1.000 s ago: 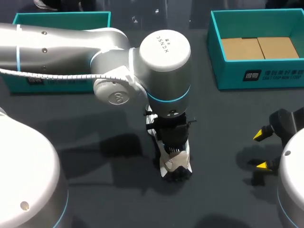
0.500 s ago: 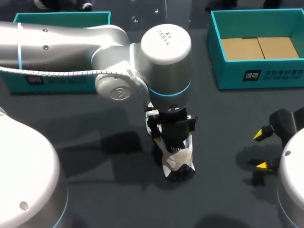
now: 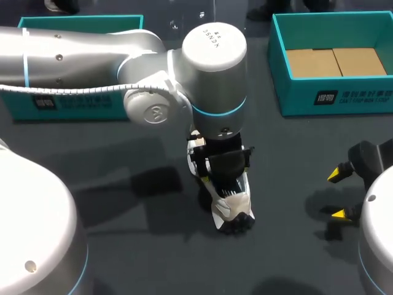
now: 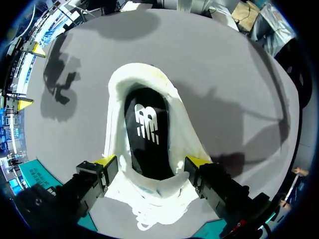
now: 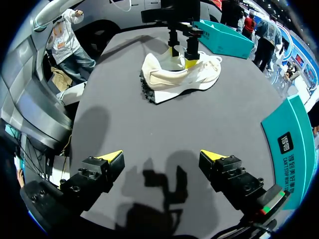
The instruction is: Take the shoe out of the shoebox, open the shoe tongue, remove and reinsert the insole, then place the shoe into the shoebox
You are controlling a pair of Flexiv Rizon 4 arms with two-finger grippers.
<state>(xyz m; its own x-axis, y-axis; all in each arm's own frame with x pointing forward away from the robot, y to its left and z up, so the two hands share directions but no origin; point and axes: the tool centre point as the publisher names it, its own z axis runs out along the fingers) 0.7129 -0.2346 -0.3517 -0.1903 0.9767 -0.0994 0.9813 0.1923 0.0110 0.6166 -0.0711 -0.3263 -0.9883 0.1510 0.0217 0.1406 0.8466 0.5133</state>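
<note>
Head view has the white shoe standing on the dark table near the middle, well apart from the teal shoebox at the far right. The left gripper stands over it, yellow fingertips pressing its collar from both sides, with the dark insole showing between them. The right gripper hovers with fingers spread, holding nothing, well apart from the shoe.

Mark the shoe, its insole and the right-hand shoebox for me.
white shoe (image 5: 169,79): right wrist view, on its side wall.
insole (image 4: 149,154): left wrist view, black surface inside the shoe's opening.
teal shoebox (image 3: 298,97): head view, on its front wall.
</note>
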